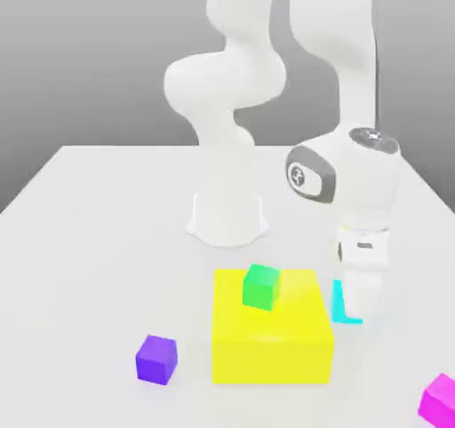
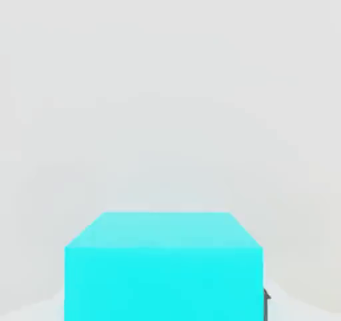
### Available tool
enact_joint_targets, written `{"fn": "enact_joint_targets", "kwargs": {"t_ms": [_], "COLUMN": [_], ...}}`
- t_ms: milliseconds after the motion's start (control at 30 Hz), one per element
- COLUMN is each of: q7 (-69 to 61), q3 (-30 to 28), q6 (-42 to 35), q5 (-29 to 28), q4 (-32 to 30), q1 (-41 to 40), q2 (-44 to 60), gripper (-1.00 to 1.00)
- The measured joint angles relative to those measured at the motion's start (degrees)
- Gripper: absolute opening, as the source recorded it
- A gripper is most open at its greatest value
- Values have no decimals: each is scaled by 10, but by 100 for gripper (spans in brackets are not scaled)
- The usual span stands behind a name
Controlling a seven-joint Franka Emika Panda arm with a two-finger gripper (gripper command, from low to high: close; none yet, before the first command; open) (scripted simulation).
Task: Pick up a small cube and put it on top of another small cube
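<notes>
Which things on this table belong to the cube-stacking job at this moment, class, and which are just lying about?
In the job:
gripper
cyan cube, at the gripper

Lying about, though any small cube might serve as the base:
green cube, on the yellow block
purple cube
magenta cube

A small blue-green cube (image 1: pixel 340 303) sits on the white table (image 1: pixel 80 266), just beside the big yellow block (image 1: pixel 271 328), on the exterior view's right. A small green cube (image 1: pixel 262 287) rests tilted on top of the yellow block. The blue-green cube (image 2: pixel 163 266) looks smooth and bright
</notes>
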Motion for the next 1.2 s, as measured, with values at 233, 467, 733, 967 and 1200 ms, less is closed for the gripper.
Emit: {"fn": "enact_joint_targets", "kwargs": {"t_ms": [233, 467, 733, 967, 1200], "q7": [-30, -15, 23, 21, 23], "q3": [22, -36, -85, -91, -89], "q6": [-107, -262, -392, -290, -328], "q5": [41, 35, -2, -1, -3], "q4": [-23, -13, 0, -23, -15], "q1": [-11, -77, -187, -190, -192], "q2": [-130, -275, -393, -313, -344], "gripper": [-100, -100, -100, 100, 100]}}
